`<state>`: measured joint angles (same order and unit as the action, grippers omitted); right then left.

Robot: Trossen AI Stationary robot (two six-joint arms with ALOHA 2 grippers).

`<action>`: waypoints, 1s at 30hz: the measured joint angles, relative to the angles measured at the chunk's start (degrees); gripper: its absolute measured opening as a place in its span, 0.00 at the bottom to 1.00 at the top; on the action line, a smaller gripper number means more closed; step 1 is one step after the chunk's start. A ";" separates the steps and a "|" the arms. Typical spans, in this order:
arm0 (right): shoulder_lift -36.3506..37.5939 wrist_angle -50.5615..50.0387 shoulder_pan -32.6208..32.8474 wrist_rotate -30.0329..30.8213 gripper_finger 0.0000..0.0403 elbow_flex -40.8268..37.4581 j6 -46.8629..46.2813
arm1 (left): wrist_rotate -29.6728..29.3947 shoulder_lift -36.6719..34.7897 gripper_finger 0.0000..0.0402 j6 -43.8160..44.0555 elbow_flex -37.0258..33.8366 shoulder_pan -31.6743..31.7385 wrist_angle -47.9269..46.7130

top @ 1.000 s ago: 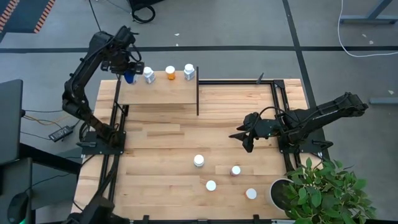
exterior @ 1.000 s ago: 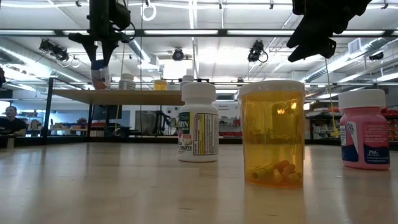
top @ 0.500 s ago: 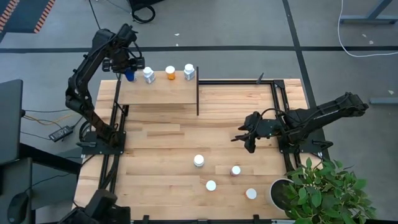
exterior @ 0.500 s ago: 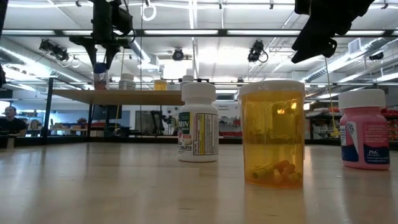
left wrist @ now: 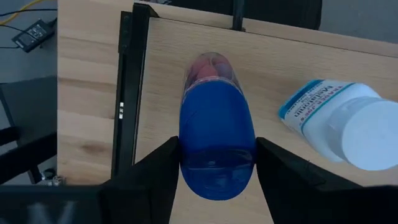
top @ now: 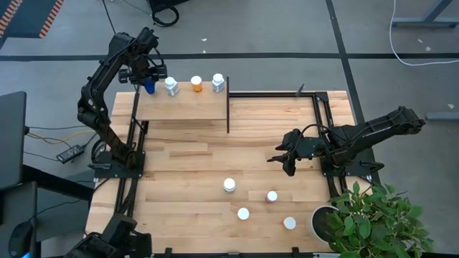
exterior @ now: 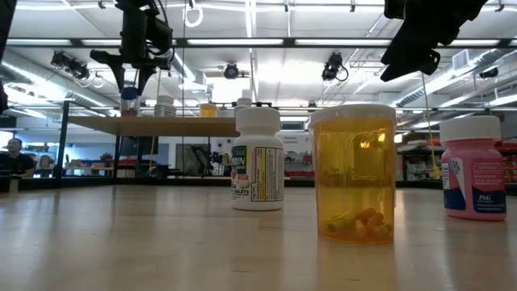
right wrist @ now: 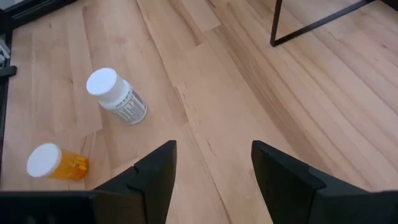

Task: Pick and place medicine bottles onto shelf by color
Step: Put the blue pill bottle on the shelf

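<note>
A blue bottle is held at the far left corner of the shelf, and it also shows in the low view. My left gripper holds it, a finger on either side of its cap. A white bottle, an orange one and another white one stand in a row beside it. My right gripper hovers open and empty over the table's right middle. Several bottles stand on the table near its front: a white one, a pink one and two more.
A black frame post rises at the shelf's right end. A potted plant stands at the table's near right corner. Black rails run along the table's left edge and right edge. Bare planks lie between the shelf and the table bottles.
My left gripper has lowered the blue bottle toward the shelf's far left corner and still holds it. The bottle, first hanging tilted in the fingers, is now held more upright. My right gripper has kept nearly still.
</note>
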<state>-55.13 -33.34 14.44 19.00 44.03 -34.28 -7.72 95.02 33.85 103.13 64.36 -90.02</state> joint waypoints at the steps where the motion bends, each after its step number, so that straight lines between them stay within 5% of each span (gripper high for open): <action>1: 0.00 0.00 0.00 0.00 0.54 0.00 0.00 | 0.04 0.00 0.51 0.00 0.00 0.15 0.02; 14: 0.00 0.00 0.00 -0.05 0.54 0.00 -0.06 | 0.89 0.61 0.64 -0.27 -0.02 0.46 0.00; 24: 0.00 -0.02 0.00 -0.44 0.54 0.00 -0.16 | 1.55 -0.69 0.59 -5.76 0.13 0.34 -0.06; 30: 0.00 -0.02 0.00 -0.44 0.54 0.00 -0.02 | 1.55 -1.58 0.55 -7.55 6.04 0.27 -0.04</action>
<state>-55.13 -33.36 14.44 18.57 44.03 -34.30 -6.17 93.44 26.30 109.17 64.63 -90.06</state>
